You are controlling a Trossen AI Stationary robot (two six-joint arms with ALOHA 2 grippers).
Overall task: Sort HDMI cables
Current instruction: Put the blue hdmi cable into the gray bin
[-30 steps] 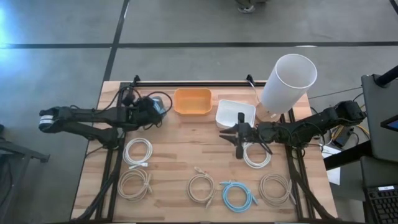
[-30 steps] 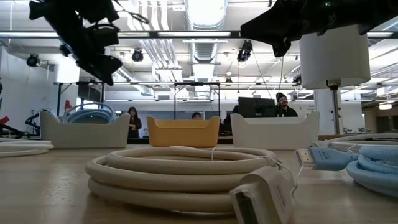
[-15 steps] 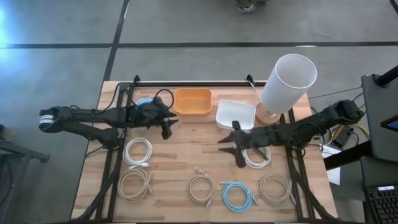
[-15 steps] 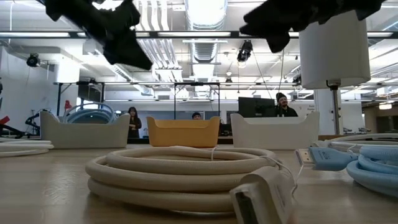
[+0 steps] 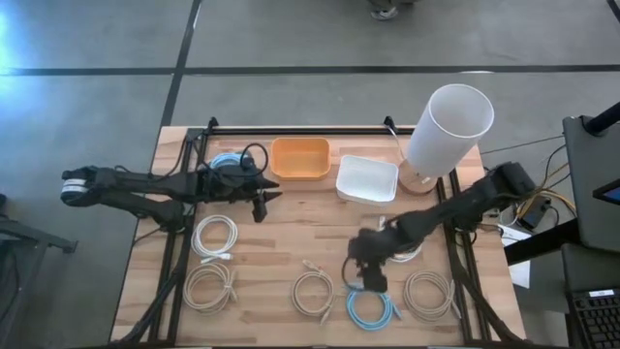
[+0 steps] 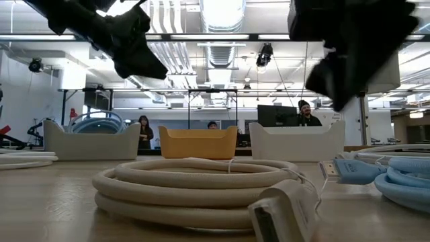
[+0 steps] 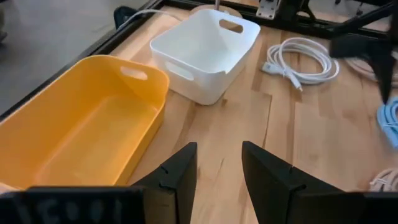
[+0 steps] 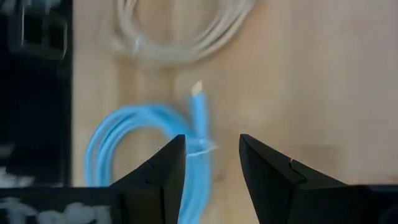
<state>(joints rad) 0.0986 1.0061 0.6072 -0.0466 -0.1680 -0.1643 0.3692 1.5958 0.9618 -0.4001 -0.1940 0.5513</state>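
Three bins stand in a row at the far edge of the table (image 5: 281, 218). The orange bin (image 5: 299, 158) is empty, and the left wrist view shows its bare floor. The white bin (image 5: 366, 178) beside it is also empty. A third, pale bin (image 6: 91, 142), outermost on the left arm's side, holds a light blue coil (image 5: 226, 161); in the high view the arm covers most of that bin, so only the coil and little of the rim can be made out.

The left gripper (image 5: 263, 197) hangs just in front of the orange bin, fingers parted with a narrow gap, holding nothing.

The right gripper (image 5: 368, 281) hovers directly over the far edge of the blue HDMI cable (image 5: 368, 306) — its fingers stand apart and empty, with the cable's plug end visible in the gap in the right wrist view. A beige coil (image 5: 313, 293) lies just to one side of this gripper, another beige coil (image 5: 428, 294) to the other. A white coil (image 5: 400, 244) behind it is largely hidden under the right arm.

Near the left gripper, toward the table's front, lie a white coil (image 5: 214, 237) and, beyond it, a tan coil (image 5: 209, 288).

In the low view both grippers are dark silhouettes — finger detail cannot be read there.
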